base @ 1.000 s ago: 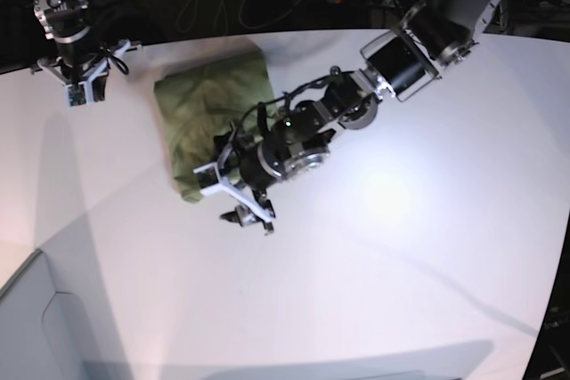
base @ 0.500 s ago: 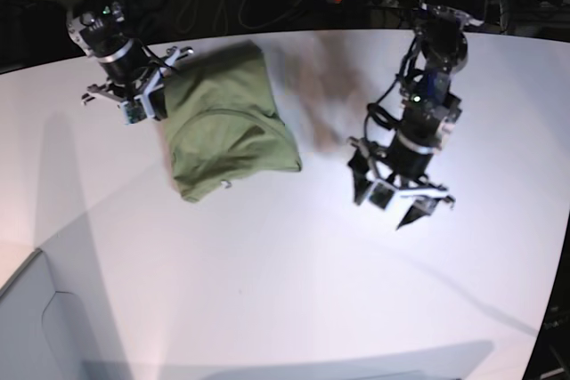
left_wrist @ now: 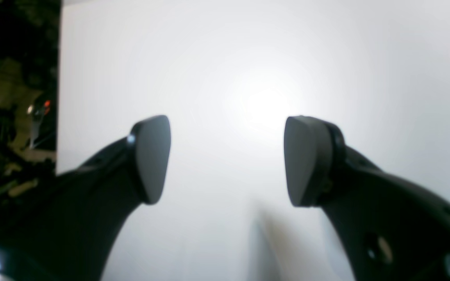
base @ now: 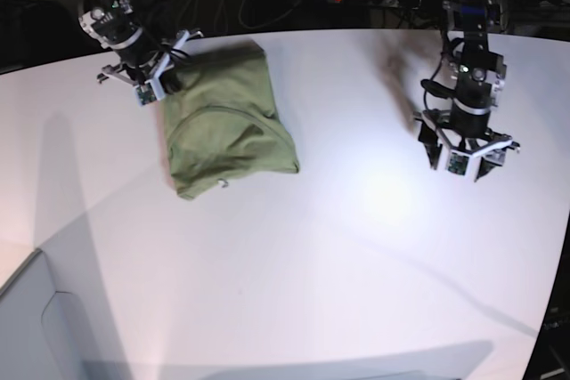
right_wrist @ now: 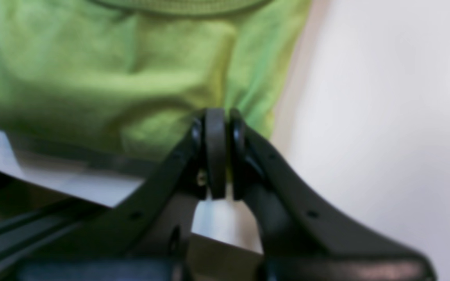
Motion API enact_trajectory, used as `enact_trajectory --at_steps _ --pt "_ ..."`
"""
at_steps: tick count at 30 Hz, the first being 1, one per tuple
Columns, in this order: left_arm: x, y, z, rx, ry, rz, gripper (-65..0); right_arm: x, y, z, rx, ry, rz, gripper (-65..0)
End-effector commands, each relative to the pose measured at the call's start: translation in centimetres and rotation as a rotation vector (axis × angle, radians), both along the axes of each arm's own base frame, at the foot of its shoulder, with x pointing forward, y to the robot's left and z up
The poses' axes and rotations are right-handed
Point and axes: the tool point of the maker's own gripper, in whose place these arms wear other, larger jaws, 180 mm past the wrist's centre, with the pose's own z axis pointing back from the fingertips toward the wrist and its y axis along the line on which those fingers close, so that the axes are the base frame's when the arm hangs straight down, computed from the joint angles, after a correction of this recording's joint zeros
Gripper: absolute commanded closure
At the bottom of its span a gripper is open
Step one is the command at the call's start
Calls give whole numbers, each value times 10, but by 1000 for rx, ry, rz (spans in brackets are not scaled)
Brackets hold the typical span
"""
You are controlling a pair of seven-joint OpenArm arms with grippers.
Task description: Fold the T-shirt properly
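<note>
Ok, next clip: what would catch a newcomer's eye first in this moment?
The olive-green T-shirt, already folded into a compact bundle, lies on the far side of the white table toward the base view's left. The right gripper sits shut at the bundle's upper corner. Far from the cloth, the left gripper hangs partly open over bare tabletop, near a bright glare spot.

L hand hung pointing down w/ fingers spread partway, nothing between. R hand was pinched closed, arm reaching low, tilted.
</note>
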Motion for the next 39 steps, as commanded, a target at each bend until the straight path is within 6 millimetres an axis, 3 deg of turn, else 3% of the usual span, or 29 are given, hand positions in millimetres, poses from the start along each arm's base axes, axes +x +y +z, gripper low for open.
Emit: enact_trajectory --at_steps 1,4,7,13,19,21,23,28,30,34,39 --pt "1 7 15 15 -48 7 -434 9 2 24 4 -87 14 -1" --pt "-11 22 13 29 -32 46 -434 18 16 57 1 -179 59 -1" --pt "-24 33 6 29 -7 78 -434 19 45 66 68 -205 123 -1" --pt "-58 53 -6 -121 10 189 -434 6 93 31 190 -101 216 -1" --pt "-94 68 -15 -230 40 267 -434 -12 101 -1 231 5 216 -1" --pt "-105 72 -17 -260 45 296 -434 -18 101 -4 237 22 213 -1" --pt "-117 79 -18 -287 46 334 -434 -19 103 8 246 -19 215 -1" --pt "-140 91 -18 -328 45 400 -434 -17 101 54 268 -175 204 -1" --pt "-152 94 -20 -349 54 426 -434 -14 88 66 264 -212 166 -1" --pt "-180 101 -23 -409 52 512 -434 -8 36 66 184 -232 44 -1" --pt "-212 104 -39 -459 81 608 -434 -5 10 54 141 -213 2 -1"
